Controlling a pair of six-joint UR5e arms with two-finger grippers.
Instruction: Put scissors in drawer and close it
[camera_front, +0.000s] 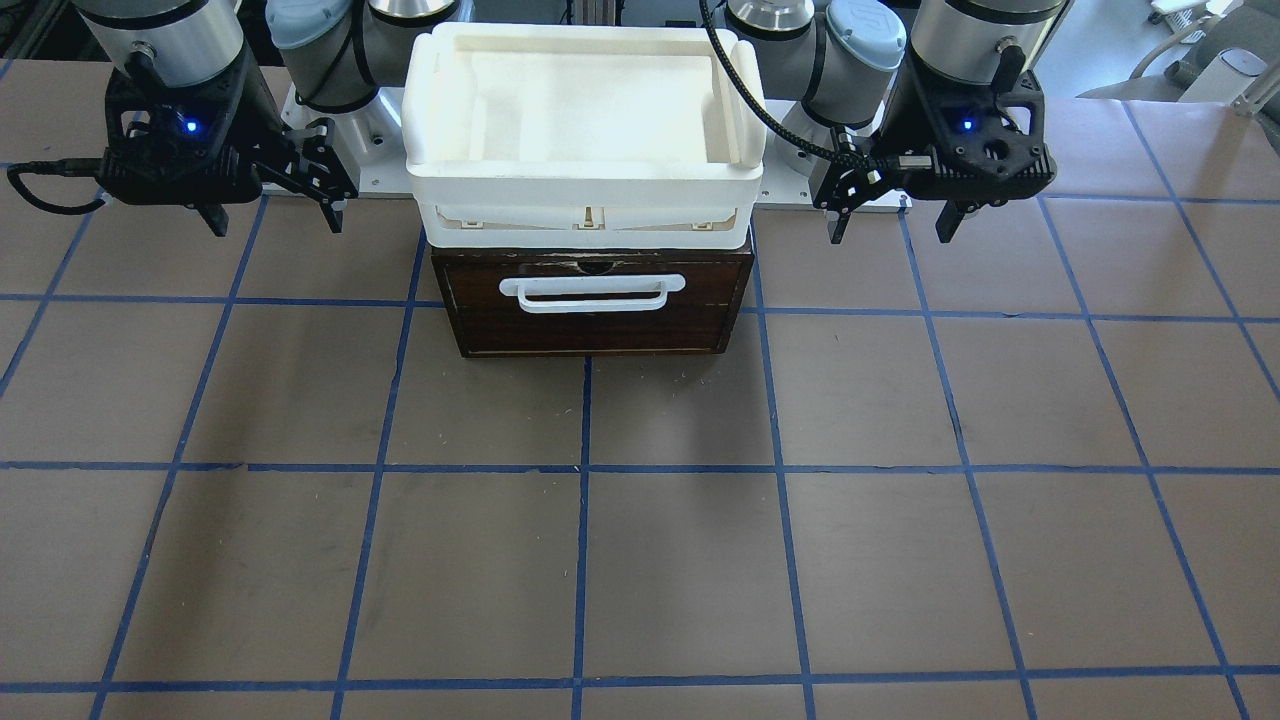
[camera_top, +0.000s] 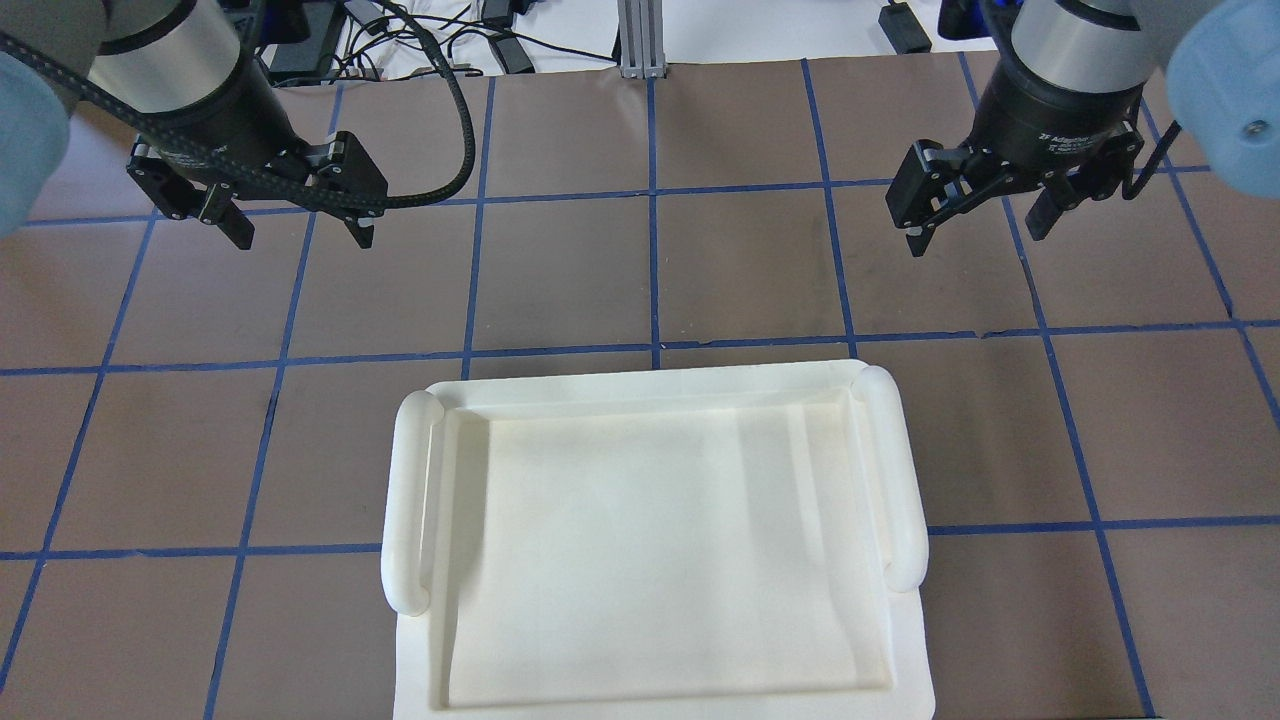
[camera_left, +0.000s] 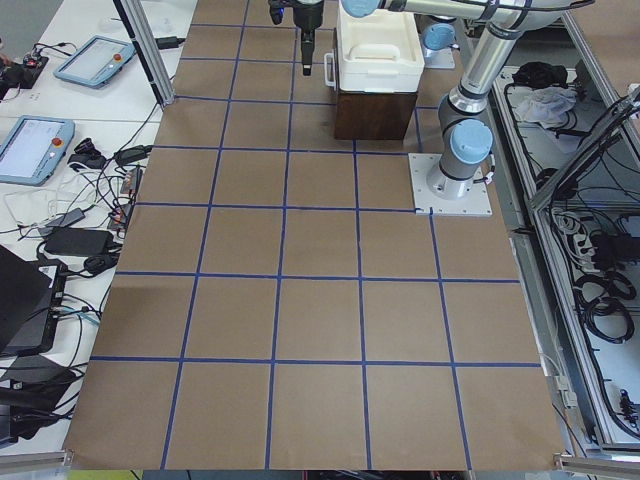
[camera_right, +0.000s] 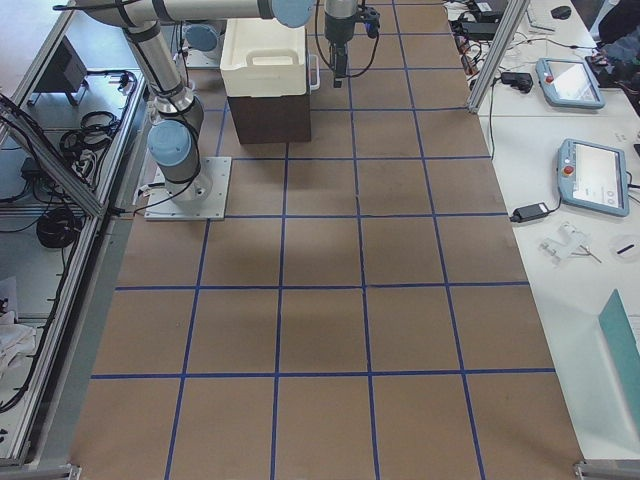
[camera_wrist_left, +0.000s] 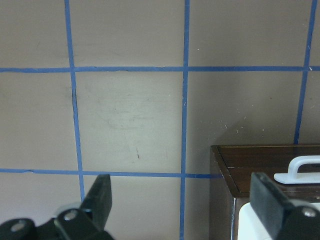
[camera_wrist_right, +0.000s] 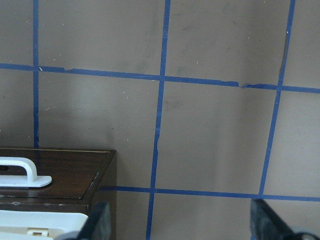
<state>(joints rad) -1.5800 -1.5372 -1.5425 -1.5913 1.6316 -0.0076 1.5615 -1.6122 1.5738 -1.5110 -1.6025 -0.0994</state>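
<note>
The drawer (camera_front: 595, 318) is a dark brown wooden box front with a white bar handle (camera_front: 592, 292). It is pushed in and shut, under a white plastic tub (camera_front: 585, 100). The scissors show in no view. My left gripper (camera_top: 300, 225) hangs open and empty above the table on the drawer's left side. It also shows in the front view (camera_front: 890, 215). My right gripper (camera_top: 975, 225) hangs open and empty on the other side, and shows in the front view (camera_front: 275, 215). The left wrist view shows the drawer's corner (camera_wrist_left: 250, 165) beside the gripper (camera_wrist_left: 182, 200). The right wrist view shows the opposite corner (camera_wrist_right: 65, 172).
The table (camera_front: 640, 560) is brown with a blue tape grid. The white tub (camera_top: 650, 540) fills the lower middle of the overhead view and hides the drawer there. Cables and tablets lie on side benches (camera_left: 60, 130) beyond the table's far edge.
</note>
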